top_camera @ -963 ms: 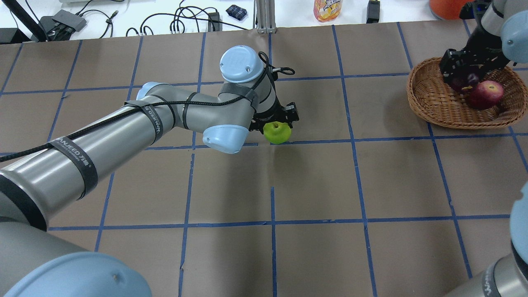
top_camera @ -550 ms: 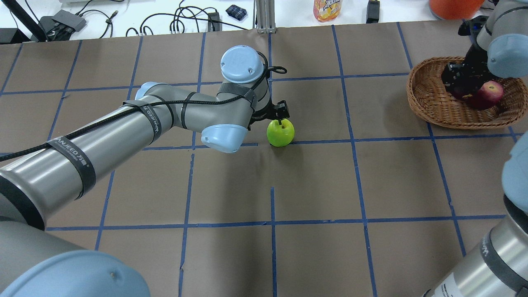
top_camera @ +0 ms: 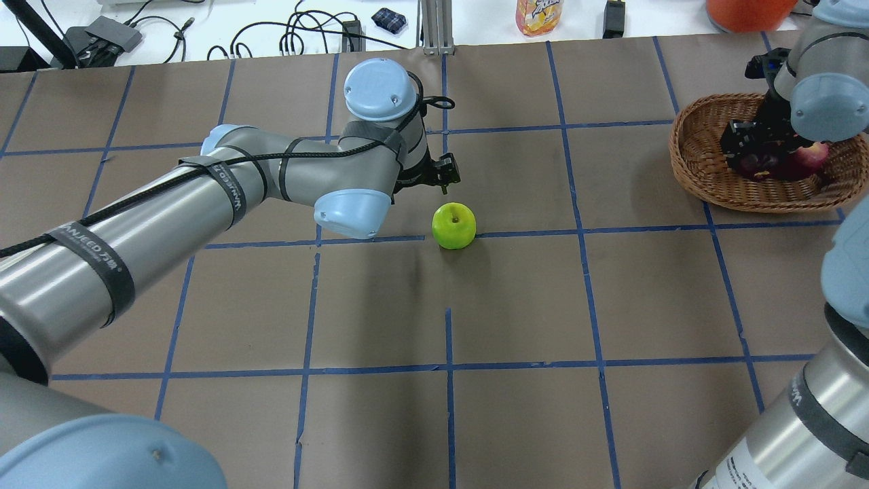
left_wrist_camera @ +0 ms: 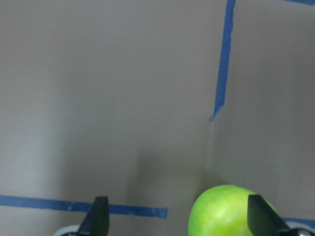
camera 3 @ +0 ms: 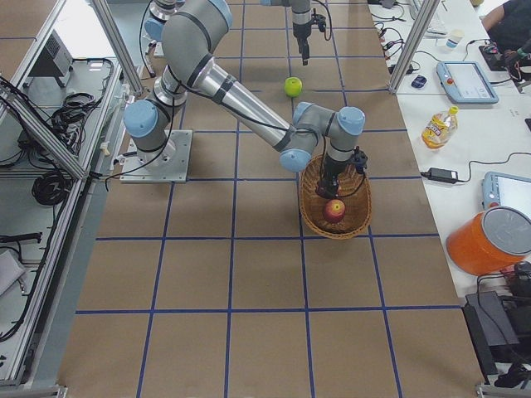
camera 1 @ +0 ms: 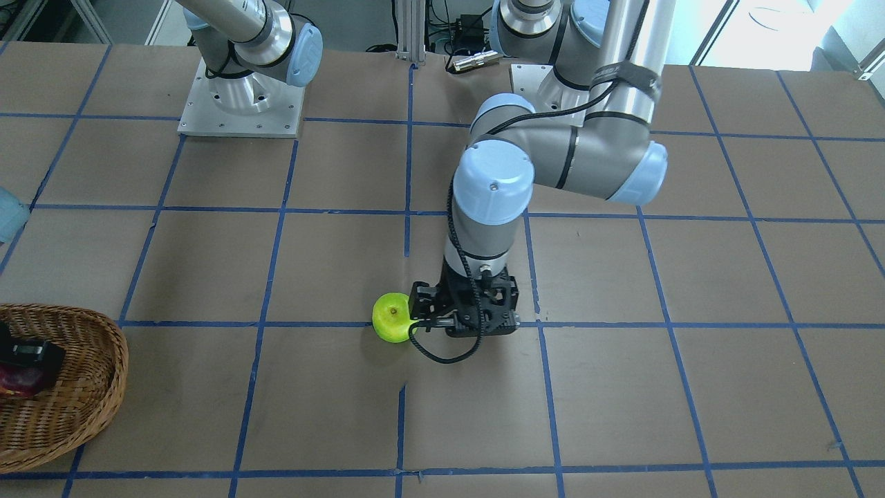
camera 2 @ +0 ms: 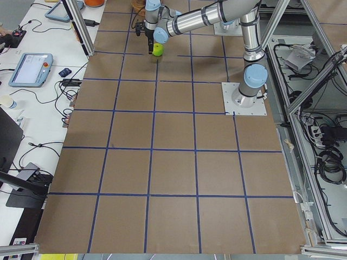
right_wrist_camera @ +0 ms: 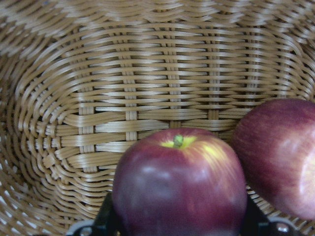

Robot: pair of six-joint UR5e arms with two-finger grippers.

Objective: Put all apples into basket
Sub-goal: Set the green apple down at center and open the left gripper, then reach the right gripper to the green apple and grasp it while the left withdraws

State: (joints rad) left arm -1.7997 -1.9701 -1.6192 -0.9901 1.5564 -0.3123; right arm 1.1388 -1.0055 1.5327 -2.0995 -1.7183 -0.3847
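Table [top_camera: 516,299], brown paper with a blue tape grid, is noted with the basket [top_camera: 699,170] set in front of the robot's right arm. Inside it the right gripper [right_wrist_camera: 178,223] is seen clamped on the dark maroon apple [right_wrist_camera: 179,191], with the red apple [right_wrist_camera: 280,157] lying just beside. The left gripper [left_wrist_camera: 177,211] is held at mid-table, spread wide with nothing gripped, and the green apple [top_camera: 453,225] is seen resting on a tape line just beside it; 2 of 3 apples are inside the basket.
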